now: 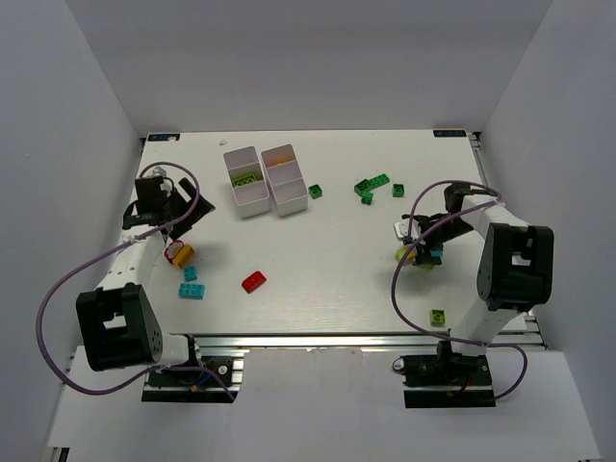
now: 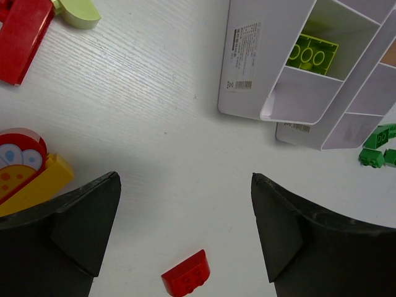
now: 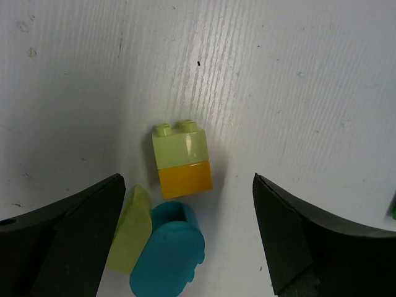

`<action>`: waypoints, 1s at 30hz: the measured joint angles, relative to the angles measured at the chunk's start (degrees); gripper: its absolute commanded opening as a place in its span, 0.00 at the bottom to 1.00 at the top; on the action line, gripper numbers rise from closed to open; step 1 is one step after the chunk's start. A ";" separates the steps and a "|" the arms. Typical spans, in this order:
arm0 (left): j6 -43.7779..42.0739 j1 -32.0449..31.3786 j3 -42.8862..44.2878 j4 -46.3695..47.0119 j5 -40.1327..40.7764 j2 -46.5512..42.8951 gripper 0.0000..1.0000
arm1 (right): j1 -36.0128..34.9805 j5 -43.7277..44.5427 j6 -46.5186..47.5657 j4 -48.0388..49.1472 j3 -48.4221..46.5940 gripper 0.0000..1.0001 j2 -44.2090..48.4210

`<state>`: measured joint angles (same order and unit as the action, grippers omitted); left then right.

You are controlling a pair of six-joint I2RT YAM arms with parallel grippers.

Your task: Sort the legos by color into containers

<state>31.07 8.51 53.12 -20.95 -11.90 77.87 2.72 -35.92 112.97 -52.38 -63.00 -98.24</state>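
Left hand (image 2: 184,179): jaws wide, holding nothing, over the grained white counter (image 2: 154,111). A studded red brick (image 2: 185,273) lies between them. To the right, glossy white trays (image 2: 247,93) carry barcode stickers (image 2: 243,59) with illegible print. 1 compartment holds a studded lime brick (image 2: 312,52). Right hand (image 3: 189,178): wide, holding nothing, over a lime-and-orange stack (image 3: 181,158) beside a rounded cyan piece (image 3: 168,257).

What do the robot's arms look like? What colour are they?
The left arm and right arm are white tubes joined by chunky black joints. A greyish-purple cable loops beside each. The left gripper and right gripper have broad matte black fingers tapering to the tips.
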 measured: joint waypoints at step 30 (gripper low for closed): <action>5.60 -8.09 -6.19 15.34 -16.48 -1.81 0.86 | -2.43 4.46 0.22 -1.20 -5.18 0.32 -7.91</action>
<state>36.67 0.43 46.94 -5.61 -28.38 76.05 0.30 -31.46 113.19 -53.58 -68.18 -106.15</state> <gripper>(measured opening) 0.863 0.390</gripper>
